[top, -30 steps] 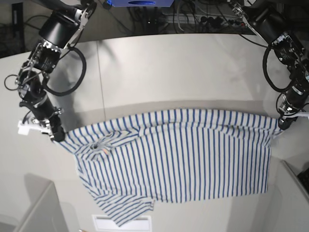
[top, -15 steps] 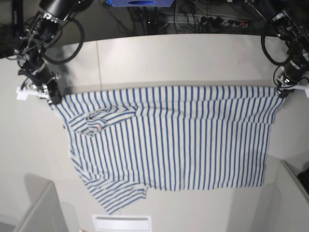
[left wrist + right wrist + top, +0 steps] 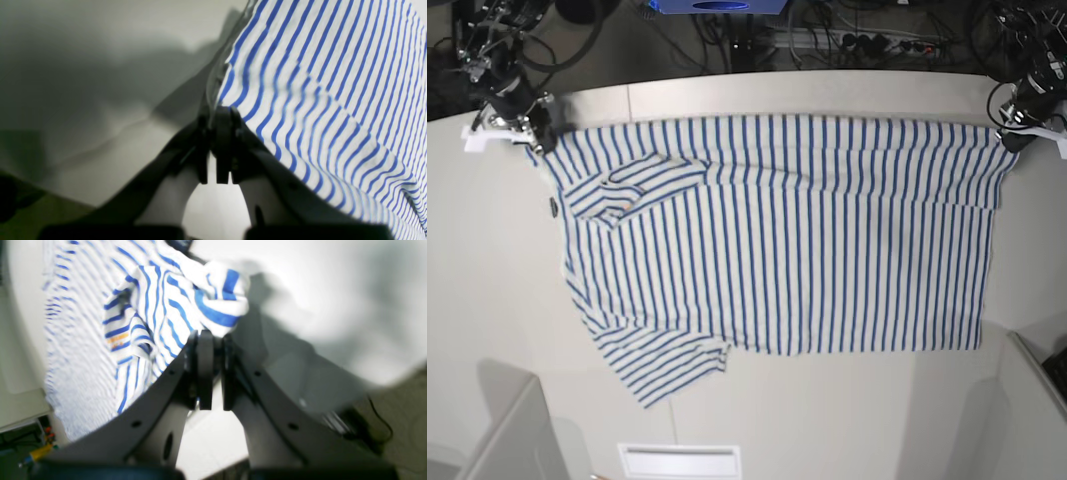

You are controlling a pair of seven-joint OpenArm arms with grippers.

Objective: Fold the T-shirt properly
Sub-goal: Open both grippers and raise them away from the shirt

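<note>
The T-shirt (image 3: 777, 230) lies spread across the grey surface (image 3: 827, 420), its long axis running left to right through the middle of the base frame, and all the cloth falls below the line between the two grips. At the upper left corner of that frame the right gripper (image 3: 535, 135) has its jaws pinched tight on a bunched corner near the neck (image 3: 213, 311). At the upper right, the left gripper (image 3: 1009, 140) clamps the opposite corner, jaws closed on the striped edge (image 3: 218, 110). Each arm owns its own end; the top edge looks taut between them, so any fold likely travels down-frame over the body.
</note>
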